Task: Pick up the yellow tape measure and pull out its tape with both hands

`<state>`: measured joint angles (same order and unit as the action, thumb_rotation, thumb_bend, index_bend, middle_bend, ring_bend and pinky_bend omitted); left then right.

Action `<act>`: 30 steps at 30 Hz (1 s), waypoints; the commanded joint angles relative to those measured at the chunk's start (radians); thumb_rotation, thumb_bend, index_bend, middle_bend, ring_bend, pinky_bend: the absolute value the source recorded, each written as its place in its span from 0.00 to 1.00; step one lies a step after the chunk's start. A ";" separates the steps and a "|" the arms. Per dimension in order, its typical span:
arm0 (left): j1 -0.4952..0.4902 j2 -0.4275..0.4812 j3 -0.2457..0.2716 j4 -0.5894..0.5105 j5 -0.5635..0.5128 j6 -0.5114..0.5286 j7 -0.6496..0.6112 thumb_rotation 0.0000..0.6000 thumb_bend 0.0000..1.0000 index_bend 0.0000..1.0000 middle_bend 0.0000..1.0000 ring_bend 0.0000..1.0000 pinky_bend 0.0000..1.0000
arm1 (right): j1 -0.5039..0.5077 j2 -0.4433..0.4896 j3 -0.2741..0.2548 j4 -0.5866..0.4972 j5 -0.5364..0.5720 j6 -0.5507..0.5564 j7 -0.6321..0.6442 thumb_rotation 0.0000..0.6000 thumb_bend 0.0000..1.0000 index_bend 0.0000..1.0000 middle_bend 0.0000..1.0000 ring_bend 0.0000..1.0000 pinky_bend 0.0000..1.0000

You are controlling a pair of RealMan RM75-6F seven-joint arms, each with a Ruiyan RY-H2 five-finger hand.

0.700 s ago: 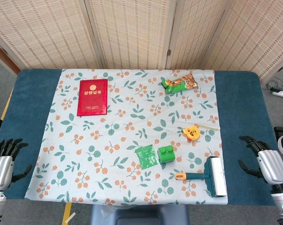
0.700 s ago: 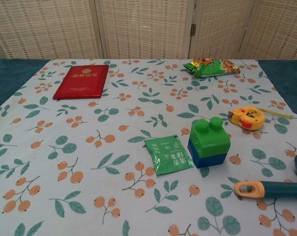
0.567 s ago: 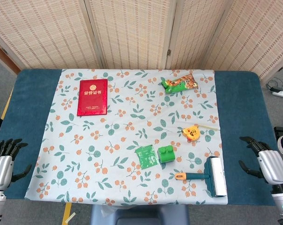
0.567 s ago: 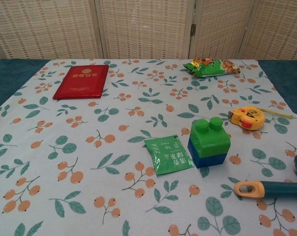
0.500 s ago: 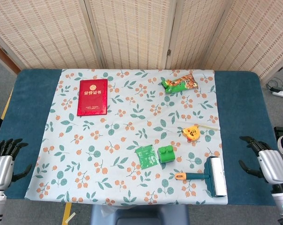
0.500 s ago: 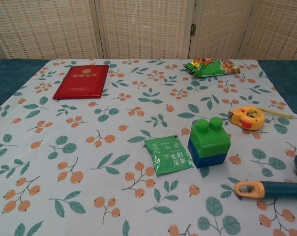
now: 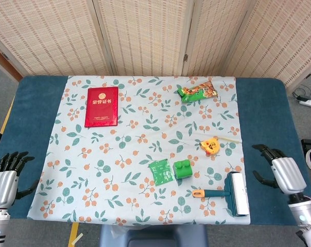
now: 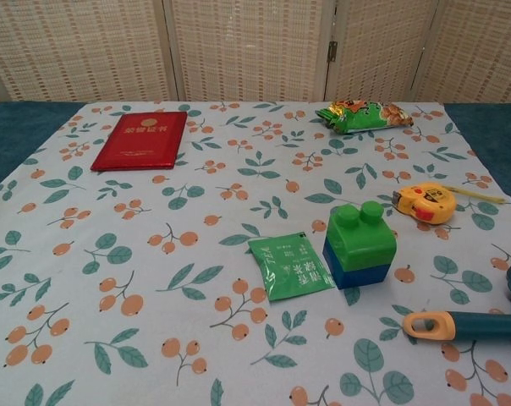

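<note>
The yellow tape measure (image 7: 210, 146) lies on the flowered cloth right of centre, a short length of tape sticking out to its right; the chest view shows the tape measure (image 8: 424, 203) at the right too. My right hand (image 7: 280, 173) hovers over the blue table edge well to the right of it, fingers apart and holding nothing. At the near left corner, far from the tape measure, my left hand (image 7: 5, 180) is also open and empty. Neither hand appears in the chest view.
A green and blue block (image 7: 183, 169) and a green sachet (image 7: 161, 172) lie just in front of the tape measure. A lint roller (image 7: 232, 193) lies near the right front. A snack bag (image 7: 197, 92) and a red booklet (image 7: 101, 106) lie at the back.
My right hand has moved left and slightly up the frame, closer to the cloth. The left hand has barely shifted. The objects on the table are unmoved.
</note>
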<state>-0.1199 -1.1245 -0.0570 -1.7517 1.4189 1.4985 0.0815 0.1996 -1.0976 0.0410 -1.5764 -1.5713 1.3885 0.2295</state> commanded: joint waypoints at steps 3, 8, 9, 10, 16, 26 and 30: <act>0.004 0.001 -0.002 -0.007 -0.004 -0.001 -0.002 1.00 0.34 0.28 0.19 0.10 0.00 | 0.086 -0.094 0.047 0.051 0.043 -0.107 -0.060 1.00 0.36 0.21 0.24 0.34 0.27; 0.015 0.009 -0.002 -0.011 -0.008 0.003 -0.005 1.00 0.34 0.28 0.19 0.10 0.00 | 0.166 -0.189 0.076 0.140 0.106 -0.229 -0.103 1.00 0.36 0.19 0.21 0.32 0.27; 0.016 0.010 -0.002 -0.012 -0.010 0.004 -0.005 1.00 0.34 0.28 0.19 0.10 0.00 | 0.177 -0.206 0.080 0.157 0.117 -0.245 -0.113 1.00 0.36 0.17 0.19 0.31 0.27; 0.018 0.012 -0.002 -0.014 -0.011 0.004 -0.005 1.00 0.34 0.28 0.19 0.10 0.00 | 0.188 -0.222 0.083 0.177 0.130 -0.264 -0.124 1.00 0.36 0.13 0.17 0.30 0.27; 0.025 0.015 -0.001 -0.022 -0.017 0.001 -0.001 1.00 0.34 0.28 0.19 0.10 0.00 | 0.248 -0.320 0.097 0.304 0.207 -0.373 -0.176 1.00 0.33 0.00 0.05 0.21 0.21; 0.022 0.016 -0.009 -0.032 -0.026 -0.009 0.015 1.00 0.34 0.28 0.18 0.10 0.00 | 0.305 -0.428 0.108 0.447 0.265 -0.449 -0.228 1.00 0.23 0.00 0.00 0.09 0.08; 0.020 0.013 -0.011 -0.032 -0.027 -0.017 0.014 1.00 0.34 0.28 0.18 0.10 0.00 | 0.335 -0.479 0.114 0.525 0.287 -0.491 -0.241 1.00 0.23 0.00 0.00 0.08 0.08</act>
<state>-0.0997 -1.1115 -0.0681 -1.7838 1.3915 1.4816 0.0954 0.5169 -1.5502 0.1506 -1.0855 -1.2978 0.9192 -0.0022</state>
